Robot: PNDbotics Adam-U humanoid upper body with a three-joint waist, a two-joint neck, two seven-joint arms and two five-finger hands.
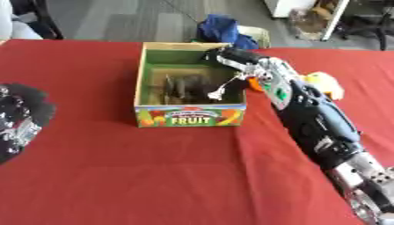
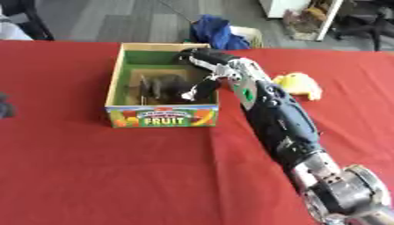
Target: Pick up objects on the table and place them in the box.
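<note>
Meanwhile, right hand over the box, grip hidden; yellow object just right of that forearm; left hand far off, fingers unclear.

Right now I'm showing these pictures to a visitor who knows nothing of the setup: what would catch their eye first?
The red table fills the view. At its middle far side stands the FRUIT box, green inside, with the right hand reaching over its right wall, fingers reaching nearly level into it. A yellow object lies right of the arm, and the left hand shows at the left edge.
</note>
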